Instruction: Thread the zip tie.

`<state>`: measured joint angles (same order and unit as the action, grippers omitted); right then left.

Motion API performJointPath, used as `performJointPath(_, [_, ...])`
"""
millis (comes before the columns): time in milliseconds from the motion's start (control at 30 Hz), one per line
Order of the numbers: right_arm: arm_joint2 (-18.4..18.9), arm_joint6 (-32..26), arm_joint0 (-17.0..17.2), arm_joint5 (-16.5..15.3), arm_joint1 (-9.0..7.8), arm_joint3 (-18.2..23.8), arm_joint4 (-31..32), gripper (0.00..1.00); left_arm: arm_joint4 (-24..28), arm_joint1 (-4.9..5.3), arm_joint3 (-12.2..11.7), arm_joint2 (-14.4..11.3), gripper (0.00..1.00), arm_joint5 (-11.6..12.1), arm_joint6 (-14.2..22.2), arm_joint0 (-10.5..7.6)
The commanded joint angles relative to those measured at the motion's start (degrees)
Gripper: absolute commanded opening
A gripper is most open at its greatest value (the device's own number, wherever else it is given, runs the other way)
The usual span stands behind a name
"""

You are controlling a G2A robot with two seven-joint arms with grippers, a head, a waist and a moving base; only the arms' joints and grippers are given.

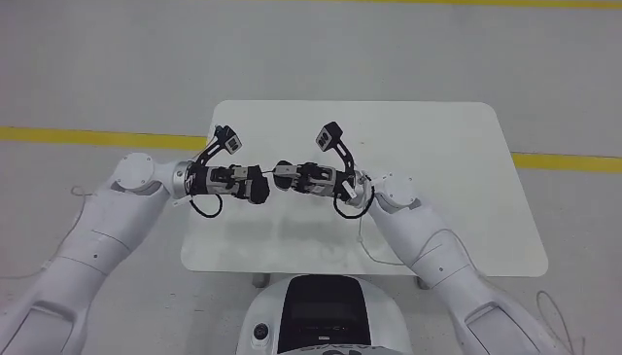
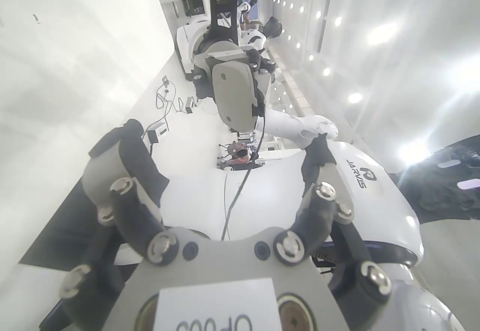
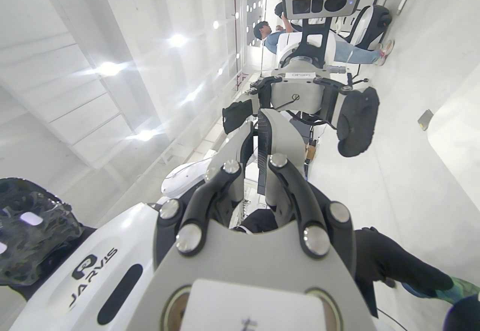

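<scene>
Both arms hover over the left part of the white table (image 1: pixel 437 160) with their grippers tip to tip. My right gripper (image 1: pixel 284 174) is shut on one end of a thin black zip tie (image 2: pixel 240 186). The strap runs from the right gripper (image 2: pixel 242 124) straight into the gap of my left gripper (image 2: pixel 223 139) and ends near its palm. The left gripper (image 1: pixel 257 188) is open, its black-padded fingers (image 2: pixel 129 145) wide apart on either side of the strap without touching it. In the right wrist view the right gripper (image 3: pixel 257 122) points at the open left gripper (image 3: pixel 296 115).
The tabletop under the arms is bare white with rounded corners. Yellow floor lines (image 1: pixel 87 137) run behind and beside the table. Cables (image 1: pixel 345 207) hang from the right wrist.
</scene>
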<state>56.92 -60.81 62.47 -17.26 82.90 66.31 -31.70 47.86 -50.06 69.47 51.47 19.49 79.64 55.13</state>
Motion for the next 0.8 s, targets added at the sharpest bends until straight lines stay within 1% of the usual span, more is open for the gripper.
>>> performJointPath(0, [-0.11, 0.06, -0.04, 0.05, -0.02, -0.16, -0.02, 0.0, 0.24, 0.17, 0.4, -0.32, 1.0, -0.01, 0.0, -0.05])
performJointPath(33, [-0.19, 0.1, -0.1, 0.12, -0.02, -0.25, -0.02, 0.0, 0.35, 0.25, 0.49, -0.41, 1.0, -0.01, 0.0, -0.07])
performJointPath(67, [-0.34, 0.19, -0.2, 0.33, -0.02, -0.45, 0.08, 0.0, 0.57, 0.35, 0.63, -0.48, 0.97, -0.01, 0.0, -0.1])
performJointPath(100, [-0.45, 0.36, -0.31, 0.48, -0.02, -0.6, 0.27, 0.0, 0.77, 0.41, 0.75, -0.52, 0.83, -0.01, 0.0, -0.1])
performJointPath(133, [-0.56, 0.54, -0.42, 0.62, -0.01, -0.71, 0.43, 0.0, 0.95, 0.47, 0.79, -0.52, 0.78, -0.01, 0.0, -0.08])
performJointPath(167, [-0.71, 0.8, -0.53, 0.87, -0.02, -0.9, 0.73, 0.0, 1.13, 0.54, 0.84, -0.52, 0.67, -0.01, 0.0, -0.06])
performJointPath(200, [-0.78, 1.12, -0.63, 1.01, -0.03, -0.99, 1.05, 0.0, 1.31, 0.58, 0.81, -0.47, 0.51, -0.01, 0.0, -0.03])
performJointPath(233, [-0.9, 1.37, -0.68, 1.22, -0.05, -1.07, 1.35, 0.0, 1.46, 0.61, 0.74, -0.39, 0.46, -0.01, 0.0, 0.03])
performJointPath(333, [-1.13, 1.97, -0.81, 1.89, -0.12, -1.09, 2.16, 0.0, 1.49, 0.73, 0.47, -0.08, 0.38, -0.01, 0.0, 0.18])
performJointPath(367, [-1.17, 2.04, -0.84, 2.08, -0.14, -1.06, 2.28, 0.0, 1.38, 0.75, 0.38, 0.04, 0.37, -0.01, 0.0, 0.23])
performJointPath(533, [-1.29, 2.37, -0.83, 3.01, -0.34, -1.05, 3.11, 0.0, -0.39, 0.81, -0.12, 0.79, 0.24, -0.01, 0.0, 0.29])
performJointPath(600, [-1.31, 2.35, -0.88, 3.29, -0.41, -1.08, 3.25, 0.0, -0.99, 0.79, -0.24, 1.09, 0.22, -0.01, 0.0, 0.32])
performJointPath(700, [-1.48, 2.3, -1.05, 3.83, -0.48, -1.22, 3.57, 0.0, -1.51, 0.71, -0.73, 1.64, 0.23, -0.01, 0.0, 0.45])
performJointPath(767, [-1.68, 2.34, -1.19, 4.17, -0.5, -1.3, 3.77, 0.0, -1.72, 0.6, -0.77, 1.89, 0.2, -0.01, 0.0, 0.56])
